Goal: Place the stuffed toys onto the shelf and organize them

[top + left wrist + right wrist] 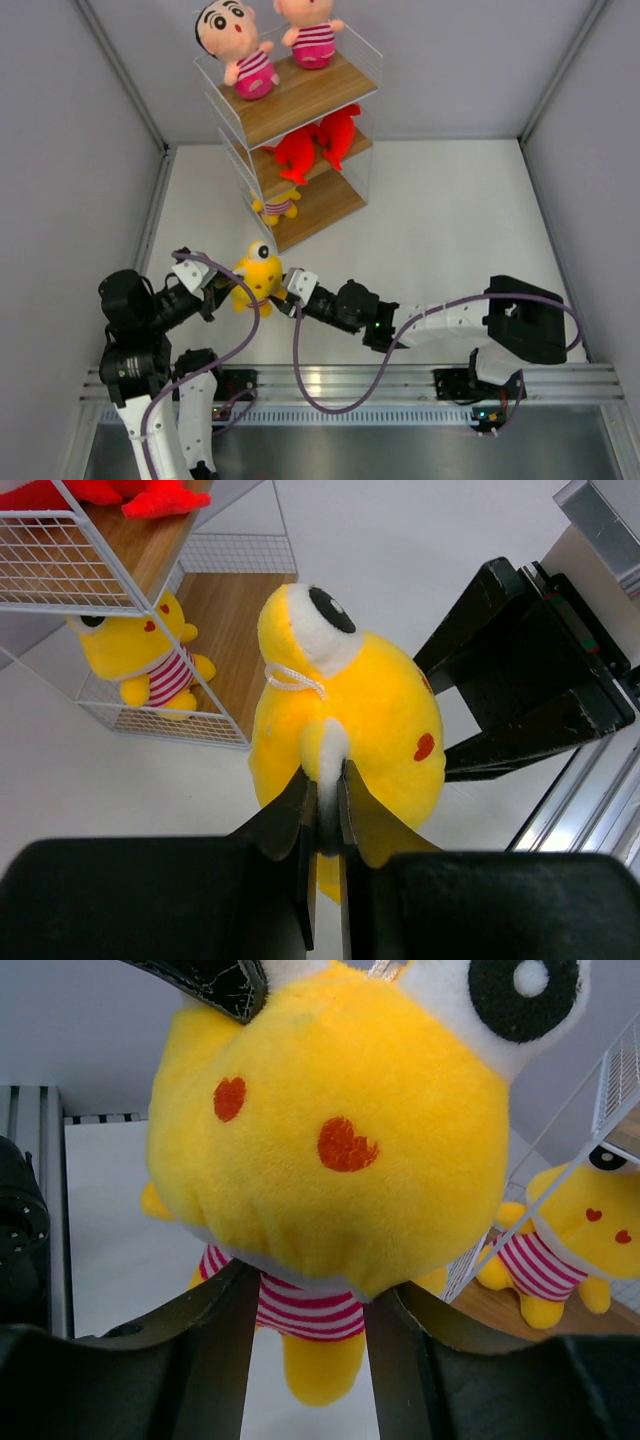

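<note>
Two grippers at one yellow toy (375,715) | left gripper (325,780): jaws clamped on its white tuft | right gripper (312,1298): jaws apart, striped body between them | shelf (300,95): beyond both jaws' tips.

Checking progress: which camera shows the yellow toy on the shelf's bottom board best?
Left wrist: the shelved yellow toy shows nearly whole behind wire. Top view catches a sliver under upper boards; right wrist crops its head at the edge.

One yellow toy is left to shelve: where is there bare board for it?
Bottom board of the white-wire wooden shelf: bare right of the yellow striped plush sitting there. Top is crowded by two plush dolls in pink stripes, the middle by two red plush sharks.
</note>
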Controlling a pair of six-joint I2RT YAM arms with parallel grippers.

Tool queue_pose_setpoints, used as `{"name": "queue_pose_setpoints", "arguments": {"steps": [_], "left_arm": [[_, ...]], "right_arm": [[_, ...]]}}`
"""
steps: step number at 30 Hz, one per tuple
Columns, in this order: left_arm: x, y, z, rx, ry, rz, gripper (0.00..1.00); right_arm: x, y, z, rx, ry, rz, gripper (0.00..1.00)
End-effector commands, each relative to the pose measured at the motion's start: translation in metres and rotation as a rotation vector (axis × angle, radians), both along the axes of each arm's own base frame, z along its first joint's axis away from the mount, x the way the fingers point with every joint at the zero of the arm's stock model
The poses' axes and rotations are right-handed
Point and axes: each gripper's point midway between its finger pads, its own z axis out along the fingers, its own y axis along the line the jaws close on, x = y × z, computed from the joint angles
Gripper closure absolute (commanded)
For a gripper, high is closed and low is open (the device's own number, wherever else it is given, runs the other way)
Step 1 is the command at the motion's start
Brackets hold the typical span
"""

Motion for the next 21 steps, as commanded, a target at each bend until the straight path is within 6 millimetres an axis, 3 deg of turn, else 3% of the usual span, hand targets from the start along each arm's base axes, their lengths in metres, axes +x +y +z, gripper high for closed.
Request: {"name": "queue_pose_setpoints", "arguments": {"steps": [1, 2, 3, 5, 8, 14, 21], "left_arm": [[0.009, 0.006, 0.000, 0.030, -0.028, 0.021, 0.94], [0.012, 0.009, -0.003, 0.037, -0.020, 0.035, 0.95], [0.016, 0.014, -0.006, 0.049, -0.012, 0.069, 0.96], [0.020, 0.018, -0.013, 0.060, 0.005, 0.090, 0.96], [0.021, 0.019, -0.019, 0.060, 0.016, 0.091, 0.97], [0.021, 0.019, -0.018, 0.060, 0.016, 0.094, 0.97], [0.018, 0.015, -0.012, 0.046, 0.007, 0.072, 0.97]], "right_arm": [[-0.010, -0.007, 0.042, 0.091, -0.029, 0.011, 0.54], [-0.009, -0.010, 0.040, 0.073, -0.024, 0.004, 0.44], [-0.008, -0.017, 0.045, 0.070, -0.022, -0.008, 0.42], [-0.007, -0.024, 0.035, 0.018, 0.002, -0.024, 0.36], [-0.010, -0.032, 0.042, 0.027, 0.045, -0.032, 0.27], [-0.014, -0.025, 0.072, 0.040, 0.062, -0.042, 0.23], [-0.011, 0.004, 0.065, 0.044, 0.115, -0.045, 0.23]]}}
